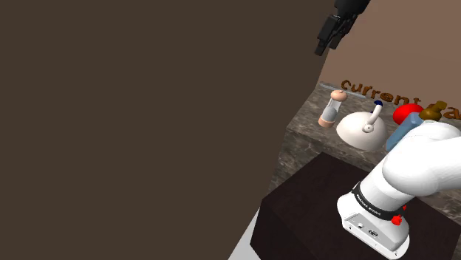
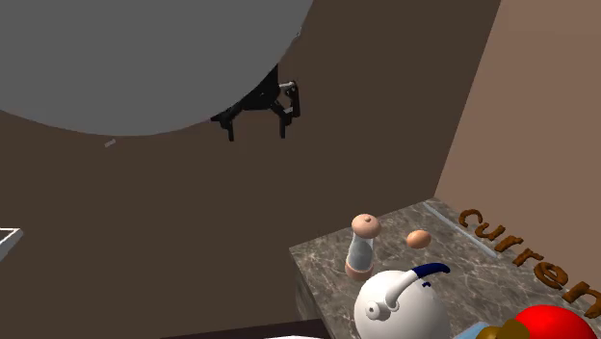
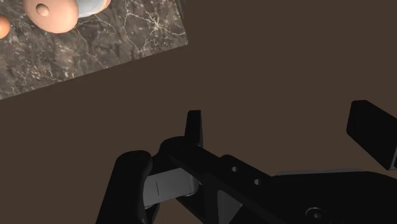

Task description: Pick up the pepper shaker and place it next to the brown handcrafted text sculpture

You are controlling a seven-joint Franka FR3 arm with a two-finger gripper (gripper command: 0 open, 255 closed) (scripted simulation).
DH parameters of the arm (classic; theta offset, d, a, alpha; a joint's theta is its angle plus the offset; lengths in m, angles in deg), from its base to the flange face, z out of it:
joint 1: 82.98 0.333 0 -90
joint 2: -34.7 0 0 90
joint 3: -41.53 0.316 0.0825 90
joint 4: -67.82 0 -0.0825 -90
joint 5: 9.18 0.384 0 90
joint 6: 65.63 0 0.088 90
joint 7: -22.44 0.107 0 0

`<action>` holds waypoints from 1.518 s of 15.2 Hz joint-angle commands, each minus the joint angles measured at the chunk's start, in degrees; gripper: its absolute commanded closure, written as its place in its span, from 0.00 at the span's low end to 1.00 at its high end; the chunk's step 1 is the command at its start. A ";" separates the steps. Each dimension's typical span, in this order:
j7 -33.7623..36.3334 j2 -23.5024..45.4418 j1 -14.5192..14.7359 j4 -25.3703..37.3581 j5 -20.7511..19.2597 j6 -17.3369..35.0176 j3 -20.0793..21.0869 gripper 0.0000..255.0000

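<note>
Peach-capped with a clear body, the pepper shaker (image 1: 330, 109) stands upright near the tabletop's (image 1: 306, 125) front edge in the shoulder view. A white teapot (image 1: 362, 129) is just beside it, and the brown text sculpture (image 1: 380, 94) lies behind it along the wall. The hand (image 1: 326, 40) hangs high above, well apart from all of them.

In the second exterior view the hand (image 2: 257, 133) is released, its fingers spread with nothing between them, up and toward that view's left of the pepper shaker (image 2: 363, 246). A small egg-shaped thing (image 2: 418, 238) lies between the pepper shaker and the text sculpture (image 2: 520, 252).

In the wrist view the round cap (image 3: 54, 13) sits far off the line between the open fingers (image 3: 194, 127). The step in hand looks like the reach. It would go best by centring over the cap first, then descending straight. The hand should clasp the body below the cap, with the fingers turned so neither meets the teapot.
</note>
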 commanded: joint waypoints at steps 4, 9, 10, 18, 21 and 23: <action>-4.39 -1.84 -0.73 -4.60 -1.94 2.71 -3.21 0.00; -11.82 -3.34 -2.26 -10.87 -5.63 7.53 -9.08 0.00; -13.33 -3.37 -2.60 -11.90 -6.41 8.56 -10.34 0.00; -25.75 -0.04 -4.99 -17.31 -12.54 17.86 -21.39 0.00; -30.58 2.94 -5.29 -17.95 -14.40 21.83 -26.06 0.00; -33.92 5.44 -5.17 -17.93 -15.31 24.58 -29.33 0.00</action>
